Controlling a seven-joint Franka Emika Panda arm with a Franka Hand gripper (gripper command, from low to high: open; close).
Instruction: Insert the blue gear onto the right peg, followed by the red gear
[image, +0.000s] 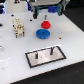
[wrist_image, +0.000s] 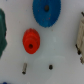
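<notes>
The blue gear (image: 43, 33) lies flat on the white table, just beyond the black-bordered white plate (image: 56, 59). On that plate stands the right peg (image: 51, 50), a thin dark pin. The red gear (image: 46, 24) lies flat a little farther back, apart from the blue one. My gripper (image: 40, 14) hangs blurred above the table's far side, behind the red gear, and holds neither gear. In the wrist view the red gear (wrist_image: 31, 41) sits near the middle and the blue gear (wrist_image: 46, 11) is partly cut off. The plate does not show there, but a green finger pad of mine does.
A shorter pin (image: 39, 56) stands on the plate. A beige block-like object (image: 18, 27) stands toward the exterior view's left, also seen as a beige shape (wrist_image: 80, 35). A clear item (image: 5, 62) lies at the exterior view's left. Two small dark marks (wrist_image: 24, 67) sit beside the red gear.
</notes>
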